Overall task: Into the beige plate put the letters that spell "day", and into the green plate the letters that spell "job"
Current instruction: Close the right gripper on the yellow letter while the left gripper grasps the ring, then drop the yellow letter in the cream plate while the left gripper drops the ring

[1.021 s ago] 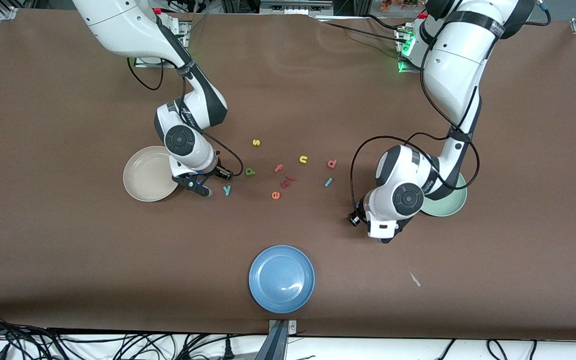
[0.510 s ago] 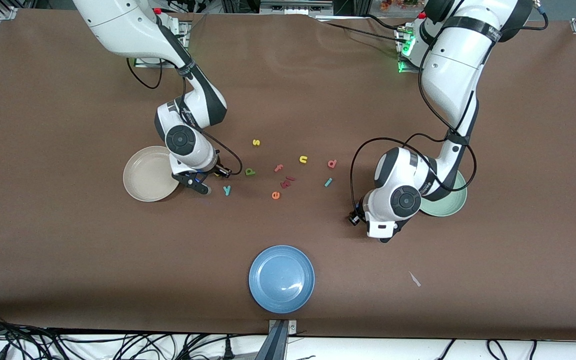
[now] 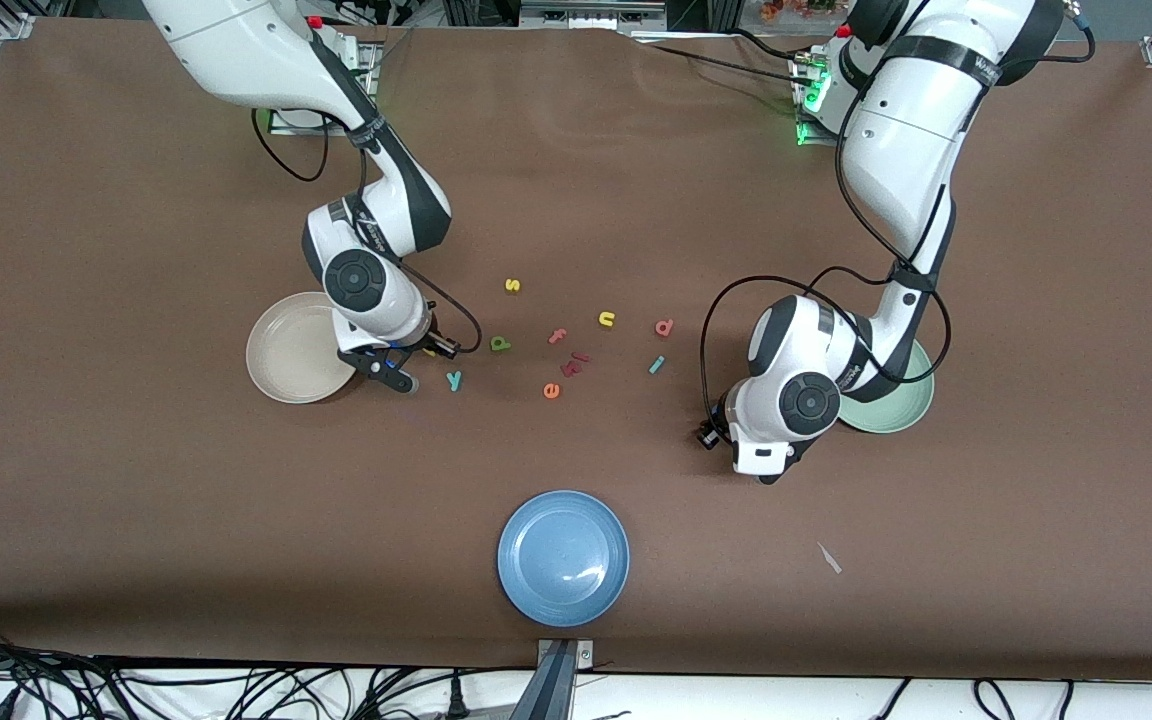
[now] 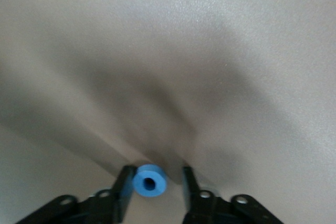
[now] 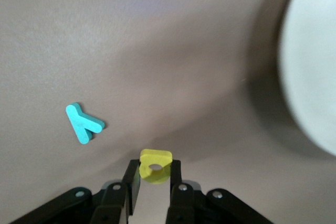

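Gripping the yellow "a" (image 5: 155, 166), the right gripper (image 5: 154, 182) has its fingers (image 5: 132, 179) pressed on either side of the letter, low over the tabletop (image 3: 136, 500) just beside the beige plate (image 3: 291, 347). Teal "y" (image 3: 454, 380) lies flat on the tabletop near this gripper, toward the left arm's end from it. Green "d" (image 3: 500, 344) lies near the "y", farther from the front camera.

Left gripper (image 4: 154, 184): blue "o" (image 4: 150, 180) sits between its fingers (image 4: 124, 187). One finger touches the ring; a gap shows at the other, so the fingers stand partly spread around it and no firm pinch is seen. In the front view this gripper (image 3: 764, 478) is low over the tabletop, next to the green plate (image 3: 904, 408), which the arm partly covers.

Loose on the tabletop between the arms: teal "j" (image 3: 656, 365), pinkish-red "b" (image 3: 664, 327), yellow "u" (image 3: 606, 319), yellow "s" (image 3: 512, 285), pink "f" (image 3: 558, 336), orange "e" (image 3: 551, 391), dark red pieces (image 3: 574, 364).

Blue plate (image 3: 563, 557) sits nearest the front camera. Both beige and blue plates hold no letters.
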Controlling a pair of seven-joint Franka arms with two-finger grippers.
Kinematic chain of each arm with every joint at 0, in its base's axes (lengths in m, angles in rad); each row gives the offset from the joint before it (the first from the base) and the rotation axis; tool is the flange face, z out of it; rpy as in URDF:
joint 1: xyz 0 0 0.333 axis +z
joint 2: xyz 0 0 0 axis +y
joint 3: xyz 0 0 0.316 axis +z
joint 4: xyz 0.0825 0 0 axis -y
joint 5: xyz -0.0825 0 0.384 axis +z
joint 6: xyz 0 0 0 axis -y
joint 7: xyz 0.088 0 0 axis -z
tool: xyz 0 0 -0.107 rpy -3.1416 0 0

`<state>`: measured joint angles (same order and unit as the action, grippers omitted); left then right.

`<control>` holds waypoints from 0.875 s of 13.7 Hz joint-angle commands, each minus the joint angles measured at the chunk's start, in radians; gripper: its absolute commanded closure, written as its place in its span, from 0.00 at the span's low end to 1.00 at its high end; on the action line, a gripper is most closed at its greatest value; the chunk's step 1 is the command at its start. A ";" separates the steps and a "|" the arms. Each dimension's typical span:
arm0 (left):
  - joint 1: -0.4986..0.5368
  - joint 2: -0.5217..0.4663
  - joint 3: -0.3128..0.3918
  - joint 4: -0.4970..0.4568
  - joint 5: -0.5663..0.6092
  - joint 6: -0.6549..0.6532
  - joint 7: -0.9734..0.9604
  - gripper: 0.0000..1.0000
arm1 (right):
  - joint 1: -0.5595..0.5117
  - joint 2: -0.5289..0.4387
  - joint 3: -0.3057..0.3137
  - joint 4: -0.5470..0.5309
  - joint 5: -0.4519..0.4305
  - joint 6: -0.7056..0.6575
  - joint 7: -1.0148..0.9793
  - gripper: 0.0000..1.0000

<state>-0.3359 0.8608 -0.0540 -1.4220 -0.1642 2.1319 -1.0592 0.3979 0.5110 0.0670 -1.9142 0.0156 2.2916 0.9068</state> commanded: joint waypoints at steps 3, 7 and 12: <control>0.000 -0.005 0.010 -0.017 -0.020 -0.004 0.012 1.00 | -0.001 -0.089 -0.172 -0.012 -0.006 -0.182 -0.320 0.88; 0.055 -0.115 0.016 -0.002 -0.011 -0.163 0.147 1.00 | -0.008 -0.085 -0.252 -0.118 -0.002 -0.140 -0.442 0.88; 0.236 -0.239 0.019 -0.018 0.078 -0.519 0.581 1.00 | -0.008 -0.086 -0.276 -0.175 0.007 -0.133 -0.476 0.00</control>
<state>-0.1619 0.6554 -0.0288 -1.3923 -0.1425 1.6735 -0.6322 0.3824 0.4472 -0.2009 -2.0780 0.0152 2.1557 0.4511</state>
